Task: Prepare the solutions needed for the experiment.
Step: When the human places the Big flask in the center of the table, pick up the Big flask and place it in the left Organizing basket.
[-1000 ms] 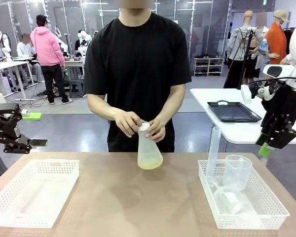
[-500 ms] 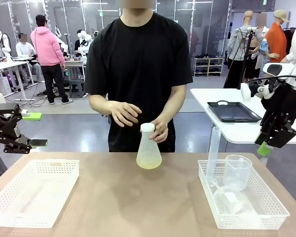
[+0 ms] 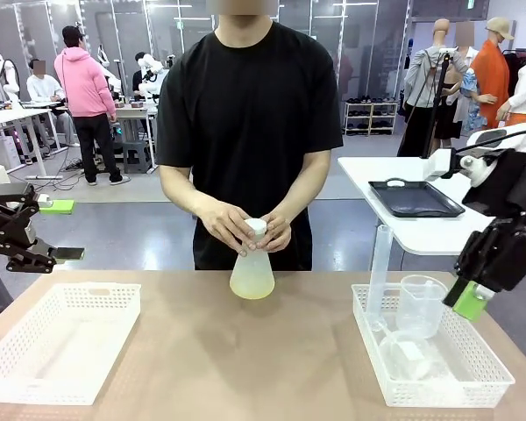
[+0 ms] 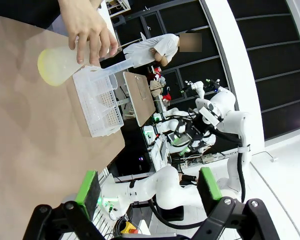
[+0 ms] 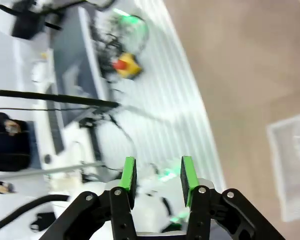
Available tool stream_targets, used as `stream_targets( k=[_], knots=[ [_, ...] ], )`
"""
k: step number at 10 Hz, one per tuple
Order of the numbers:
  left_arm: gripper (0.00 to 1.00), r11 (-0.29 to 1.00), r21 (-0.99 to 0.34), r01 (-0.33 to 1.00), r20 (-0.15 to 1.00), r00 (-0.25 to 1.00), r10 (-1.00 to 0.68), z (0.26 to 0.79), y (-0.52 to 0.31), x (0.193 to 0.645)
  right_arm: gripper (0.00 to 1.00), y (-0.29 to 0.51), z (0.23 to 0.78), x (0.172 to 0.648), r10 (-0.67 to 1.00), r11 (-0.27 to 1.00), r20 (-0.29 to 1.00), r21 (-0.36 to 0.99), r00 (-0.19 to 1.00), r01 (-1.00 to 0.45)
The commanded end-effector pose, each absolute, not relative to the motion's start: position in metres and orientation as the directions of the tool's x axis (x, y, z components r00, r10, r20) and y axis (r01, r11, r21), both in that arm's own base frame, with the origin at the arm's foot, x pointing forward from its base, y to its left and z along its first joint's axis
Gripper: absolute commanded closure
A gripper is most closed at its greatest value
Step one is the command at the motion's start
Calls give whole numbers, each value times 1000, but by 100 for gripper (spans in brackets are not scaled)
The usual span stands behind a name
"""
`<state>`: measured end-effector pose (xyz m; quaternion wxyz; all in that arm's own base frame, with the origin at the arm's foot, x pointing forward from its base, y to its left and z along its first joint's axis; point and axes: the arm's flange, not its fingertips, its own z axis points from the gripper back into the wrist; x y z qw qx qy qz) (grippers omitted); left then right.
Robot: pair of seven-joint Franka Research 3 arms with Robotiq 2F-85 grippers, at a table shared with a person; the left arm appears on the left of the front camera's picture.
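A frosted conical flask (image 3: 252,274) with a white cap stands tilted at the table's far middle, with the solutions as a shallow pale yellow-green layer (image 3: 252,286) in its base. The person's two hands (image 3: 245,230) hold its neck and cap. In the left wrist view the flask (image 4: 56,65) lies under a hand (image 4: 88,29). My left gripper (image 3: 66,253) (image 4: 148,186) hangs open off the table's left edge, far from the flask. At the right, above the right basket's far edge, my right gripper (image 3: 471,300) (image 5: 158,174) has its jaws apart with nothing between them.
A white basket (image 3: 35,373) sits at the front left. The right basket (image 3: 447,386) (image 4: 101,107) holds a clear beaker (image 3: 421,305), a tall measuring cylinder (image 3: 379,263) and a lying clear vessel (image 3: 403,355). Bare tabletop (image 3: 245,360) lies between the baskets.
The person's free hand came back onto the cap, and the flask shifted slightly left and tilted. My right arm came forward at about the same height, toward the right basket. The left arm stayed still.
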<state>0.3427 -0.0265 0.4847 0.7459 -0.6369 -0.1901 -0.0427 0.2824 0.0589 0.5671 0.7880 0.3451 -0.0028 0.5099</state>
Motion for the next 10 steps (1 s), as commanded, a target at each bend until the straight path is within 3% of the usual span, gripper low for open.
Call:
stream_targets(
  k=[1, 2, 3, 4, 7, 8, 9, 10],
  knots=[
    [0, 157, -939, 306, 332, 924, 189, 488, -29, 344, 53, 62, 559, 271, 693, 226, 362, 713, 624, -664],
    [0, 157, -939, 306, 332, 924, 189, 488, -29, 344, 53, 64, 556, 268, 691, 213, 350, 738, 633, -640],
    [0, 157, -939, 306, 332, 924, 189, 488, -29, 344, 53, 62, 570, 260, 816, 56, 442, 583, 373, -811],
    [0, 157, -939, 306, 332, 924, 189, 488, -29, 344, 53, 62, 561, 268, 740, 197, 356, 696, 571, -690],
    [0, 157, -939, 306, 332, 924, 189, 488, -29, 344, 53, 62, 560, 265, 753, 164, 377, 687, 539, -708],
    [0, 157, -939, 306, 332, 924, 189, 488, -29, 344, 53, 80, 544, 286, 639, 276, 179, 855, 748, -440],
    [0, 157, -939, 306, 332, 924, 189, 488, -29, 344, 53, 84, 518, 301, 490, 308, -27, 940, 871, -145],
    [0, 157, -939, 306, 332, 924, 189, 488, -29, 344, 53, 84, 500, 302, 433, 235, -69, 971, 899, -39]
  ],
)
